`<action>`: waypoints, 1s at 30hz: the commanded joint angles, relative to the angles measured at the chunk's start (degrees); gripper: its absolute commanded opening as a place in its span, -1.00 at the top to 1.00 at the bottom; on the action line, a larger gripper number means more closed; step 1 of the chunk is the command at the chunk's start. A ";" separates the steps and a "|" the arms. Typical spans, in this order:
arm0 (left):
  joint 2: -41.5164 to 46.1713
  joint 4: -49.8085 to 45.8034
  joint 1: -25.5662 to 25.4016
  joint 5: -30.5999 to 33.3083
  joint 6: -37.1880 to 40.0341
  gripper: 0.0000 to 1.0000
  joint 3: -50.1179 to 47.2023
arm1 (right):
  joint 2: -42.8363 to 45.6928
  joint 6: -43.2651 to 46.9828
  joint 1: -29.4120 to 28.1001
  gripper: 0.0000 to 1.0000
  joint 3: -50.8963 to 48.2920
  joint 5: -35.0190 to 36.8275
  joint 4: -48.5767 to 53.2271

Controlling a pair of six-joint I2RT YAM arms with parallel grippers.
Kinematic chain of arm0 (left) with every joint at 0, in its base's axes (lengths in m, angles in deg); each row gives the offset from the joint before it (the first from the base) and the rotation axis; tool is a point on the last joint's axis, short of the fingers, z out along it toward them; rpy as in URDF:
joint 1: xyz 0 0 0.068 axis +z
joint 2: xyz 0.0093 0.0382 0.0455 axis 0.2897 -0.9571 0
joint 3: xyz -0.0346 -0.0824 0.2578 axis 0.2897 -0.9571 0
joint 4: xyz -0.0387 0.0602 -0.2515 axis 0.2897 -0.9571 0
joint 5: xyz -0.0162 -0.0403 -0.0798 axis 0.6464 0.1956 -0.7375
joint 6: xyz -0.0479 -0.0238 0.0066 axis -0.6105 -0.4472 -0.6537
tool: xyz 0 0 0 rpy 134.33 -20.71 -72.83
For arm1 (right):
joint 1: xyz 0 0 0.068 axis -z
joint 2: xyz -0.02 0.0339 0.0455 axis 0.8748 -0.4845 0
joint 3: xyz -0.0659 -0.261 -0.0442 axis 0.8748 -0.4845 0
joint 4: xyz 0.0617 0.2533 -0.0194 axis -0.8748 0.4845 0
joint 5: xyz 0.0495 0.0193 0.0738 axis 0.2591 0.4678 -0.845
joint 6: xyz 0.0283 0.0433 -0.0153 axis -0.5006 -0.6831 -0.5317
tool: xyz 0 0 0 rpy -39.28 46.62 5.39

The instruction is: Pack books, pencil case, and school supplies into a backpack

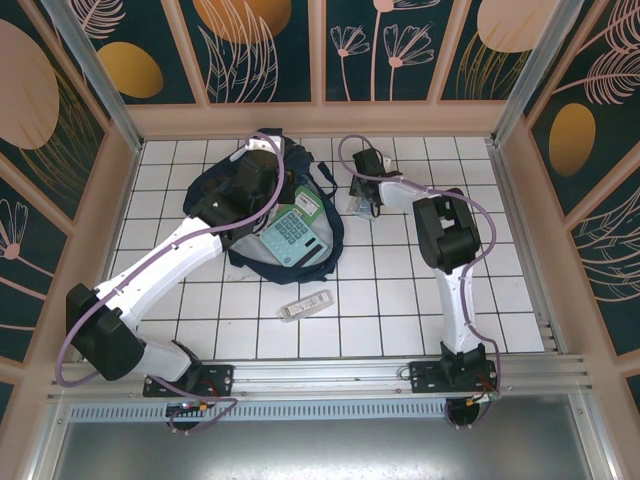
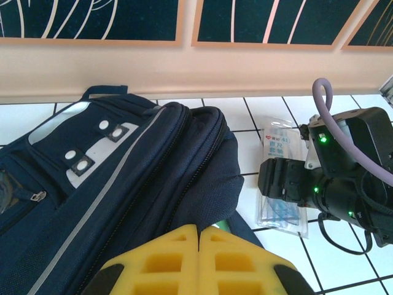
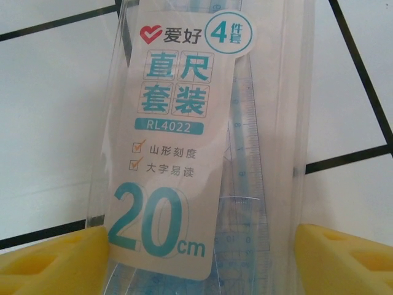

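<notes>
While the right gripper [image 3: 196, 270] sits low over the packet [image 3: 184, 153], its yellow fingers [image 3: 49, 270] stand wide apart, one at each long edge of the clear sleeve. Whether the pads press those edges I cannot tell. The packet lies flat on the white tiled table [image 1: 400, 300], its label in teal print and a ruler scale visible through the plastic. From above, it is just right of the backpack [image 1: 255, 195], not touching it, toward the back of the table.

The left gripper [image 2: 198, 249] has its two yellow fingers pressed together with nothing seen between them, and it is held close over the backpack's fabric. In the left wrist view the backpack lies with its white patches and thin pale stripe facing up, zip lines running along its top. The right gripper's black body is off to its right, above the packet.

From above, the calculator [image 1: 290, 237] lies tilted, keys up, against the navy fabric; whether it is on the backpack or partly inside I cannot tell. The green book [image 1: 308, 206] lies just behind it. The bar [image 1: 305, 305] lies alone on the tiles in front of the backpack, well apart from both grippers
</notes>
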 commanded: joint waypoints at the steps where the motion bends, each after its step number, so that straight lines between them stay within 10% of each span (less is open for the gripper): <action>1: 2.64 5.28 -0.25 0.32 -0.75 1.00 0.48 | 1.68 0.85 -0.67 -0.47 -3.92 -1.40 4.42; 6: 2.67 5.37 -0.24 0.20 -0.76 1.00 0.39 | 3.20 1.25 -1.41 -0.24 -4.96 -1.78 4.03; 20: 3.06 5.36 -0.19 -0.92 -0.33 1.00 0.20 | 18.16 3.83 -0.54 -0.46 -15.61 -4.80 -1.51; 30: 2.75 5.57 -0.18 -2.49 0.63 1.00 0.10 | 8.31 6.05 8.78 -0.41 -4.19 -15.52 -4.44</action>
